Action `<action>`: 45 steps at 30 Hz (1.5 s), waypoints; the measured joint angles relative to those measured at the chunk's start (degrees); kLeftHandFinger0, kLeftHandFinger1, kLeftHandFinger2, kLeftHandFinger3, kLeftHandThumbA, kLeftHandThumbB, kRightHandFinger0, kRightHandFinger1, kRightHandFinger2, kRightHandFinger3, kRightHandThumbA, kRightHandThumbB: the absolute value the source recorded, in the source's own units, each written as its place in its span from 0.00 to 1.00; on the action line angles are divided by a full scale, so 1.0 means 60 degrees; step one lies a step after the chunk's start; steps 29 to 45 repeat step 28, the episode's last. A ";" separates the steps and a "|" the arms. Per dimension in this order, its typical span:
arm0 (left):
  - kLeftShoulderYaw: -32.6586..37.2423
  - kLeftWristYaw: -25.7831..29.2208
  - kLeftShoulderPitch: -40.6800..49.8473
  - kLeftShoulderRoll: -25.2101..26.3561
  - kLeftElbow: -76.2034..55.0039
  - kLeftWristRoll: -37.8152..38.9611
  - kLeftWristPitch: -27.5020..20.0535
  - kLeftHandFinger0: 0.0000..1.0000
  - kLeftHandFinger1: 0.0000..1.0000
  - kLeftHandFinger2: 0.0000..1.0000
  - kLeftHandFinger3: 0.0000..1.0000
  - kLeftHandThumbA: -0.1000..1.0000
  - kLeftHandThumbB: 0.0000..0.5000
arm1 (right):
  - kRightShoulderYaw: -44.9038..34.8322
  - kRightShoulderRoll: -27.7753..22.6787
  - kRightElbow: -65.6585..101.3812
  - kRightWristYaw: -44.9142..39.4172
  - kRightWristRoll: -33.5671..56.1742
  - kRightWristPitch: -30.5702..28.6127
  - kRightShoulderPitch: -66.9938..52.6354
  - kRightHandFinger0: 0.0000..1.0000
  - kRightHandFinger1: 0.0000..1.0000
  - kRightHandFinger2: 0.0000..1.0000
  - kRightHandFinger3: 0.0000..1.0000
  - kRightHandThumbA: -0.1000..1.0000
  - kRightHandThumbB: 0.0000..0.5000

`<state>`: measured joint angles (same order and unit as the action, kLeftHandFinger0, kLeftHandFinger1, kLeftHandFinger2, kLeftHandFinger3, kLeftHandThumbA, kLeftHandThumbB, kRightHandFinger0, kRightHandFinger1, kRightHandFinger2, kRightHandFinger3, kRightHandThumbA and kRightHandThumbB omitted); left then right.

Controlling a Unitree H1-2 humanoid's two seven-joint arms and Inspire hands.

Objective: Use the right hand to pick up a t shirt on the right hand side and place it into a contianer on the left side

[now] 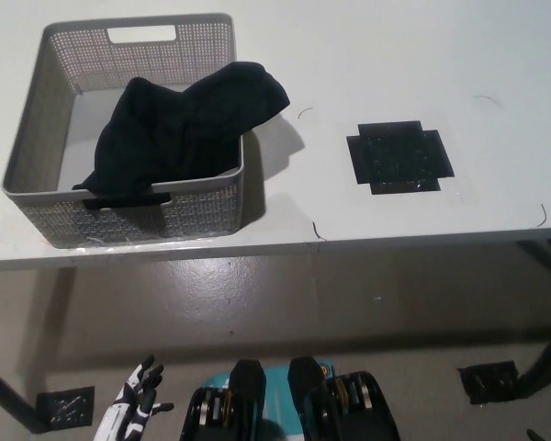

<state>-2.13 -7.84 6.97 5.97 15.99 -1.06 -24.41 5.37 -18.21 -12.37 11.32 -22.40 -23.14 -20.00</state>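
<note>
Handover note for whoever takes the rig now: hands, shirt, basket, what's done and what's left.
Left hand: low at the picture's bottom left, below the table edge, fingers apart, holding nothing.
Right hand: not in view.
Black t-shirt: in the grey basket at the table's left, one part draped over the right rim.
Black cross-shaped mat at the table's right is bare.
Done: shirt is in the basket.
Left: possibly tuck the overhanging part inside.

One view only was supplied, from the head camera. It looked steeply down from above and well back, taking in the near edge of the white surface [395, 55] across the upper half and the floor [257, 303] beneath it across the lower half.
</note>
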 measured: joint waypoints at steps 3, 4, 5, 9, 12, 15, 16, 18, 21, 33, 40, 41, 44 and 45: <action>-0.0052 0.0157 -0.0001 -0.0033 -0.0046 -0.0049 -0.0009 0.79 0.98 1.00 1.00 0.90 0.69 | 0.0076 -0.0015 -0.0003 0.0073 0.0001 -0.0047 0.0039 1.00 1.00 1.00 1.00 0.50 0.89; -0.0058 0.0218 0.0000 -0.0041 -0.0064 -0.0080 -0.0010 0.79 0.97 1.00 1.00 0.88 0.69 | 0.0114 -0.0025 -0.0007 0.0102 0.0002 -0.0064 0.0054 1.00 1.00 1.00 1.00 0.50 0.89; -0.0058 0.0268 0.0001 -0.0045 -0.0078 -0.0110 -0.0012 0.80 0.98 1.00 1.00 0.85 0.65 | 0.0134 -0.0033 -0.0010 0.0121 0.0004 -0.0077 0.0063 1.00 1.00 1.00 1.00 0.50 0.89; -0.0067 0.0509 0.0001 -0.0067 -0.0104 -0.0172 -0.0019 0.84 1.00 1.00 1.00 0.86 0.62 | 0.0187 -0.0052 -0.0023 0.0180 0.0013 -0.0115 0.0095 1.00 1.00 1.00 1.00 0.52 0.89; -0.0063 0.0666 0.0001 -0.0070 -0.0138 -0.0216 -0.0024 0.87 1.00 1.00 1.00 0.90 0.67 | 0.0208 -0.0054 -0.0030 0.0213 0.0012 -0.0127 0.0130 1.00 1.00 1.00 1.00 0.52 0.89; -0.0064 0.0813 0.0003 -0.0068 -0.0186 -0.0266 -0.0035 0.88 1.00 1.00 1.00 0.89 0.67 | 0.0234 -0.0056 -0.0068 0.0248 0.0020 -0.0137 0.0213 1.00 1.00 1.00 1.00 0.52 0.90; -0.0064 0.0848 0.0003 -0.0067 -0.0191 -0.0277 -0.0037 0.88 1.00 1.00 1.00 0.88 0.69 | 0.0239 -0.0057 -0.0083 0.0257 0.0024 -0.0138 0.0233 1.00 1.00 1.00 1.00 0.52 0.89; -0.0061 0.0924 0.0004 -0.0065 -0.0193 -0.0309 -0.0045 0.87 1.00 1.00 1.00 0.87 0.68 | 0.0259 -0.0067 -0.0085 0.0277 0.0037 -0.0143 0.0273 1.00 1.00 1.00 1.00 0.52 0.89; -0.0054 0.1039 0.0017 -0.0063 -0.0193 -0.0337 -0.0051 0.88 1.00 1.00 1.00 0.88 0.69 | 0.0298 -0.0103 -0.0086 0.0308 0.0050 -0.0151 0.0284 1.00 1.00 1.00 1.00 0.52 0.90; -0.0010 0.1137 0.0077 -0.0056 -0.0215 -0.0347 -0.0084 0.91 1.00 1.00 1.00 0.88 0.66 | 0.0393 -0.0173 -0.0124 0.0429 0.0083 -0.0162 0.0281 1.00 1.00 1.00 1.00 0.52 0.90; -0.0010 0.1137 0.0077 -0.0056 -0.0215 -0.0347 -0.0084 0.91 1.00 1.00 1.00 0.88 0.66 | 0.0393 -0.0173 -0.0124 0.0429 0.0083 -0.0162 0.0281 1.00 1.00 1.00 1.00 0.52 0.90; -0.0010 0.1137 0.0077 -0.0056 -0.0215 -0.0347 -0.0084 0.91 1.00 1.00 1.00 0.88 0.66 | 0.0393 -0.0173 -0.0124 0.0429 0.0083 -0.0162 0.0281 1.00 1.00 1.00 1.00 0.52 0.90; -0.0010 0.1137 0.0077 -0.0056 -0.0215 -0.0347 -0.0084 0.91 1.00 1.00 1.00 0.88 0.66 | 0.0393 -0.0173 -0.0124 0.0429 0.0083 -0.0162 0.0281 1.00 1.00 1.00 1.00 0.52 0.90; -0.0010 0.1137 0.0077 -0.0056 -0.0215 -0.0347 -0.0084 0.91 1.00 1.00 1.00 0.88 0.66 | 0.0393 -0.0173 -0.0124 0.0429 0.0083 -0.0162 0.0281 1.00 1.00 1.00 1.00 0.52 0.90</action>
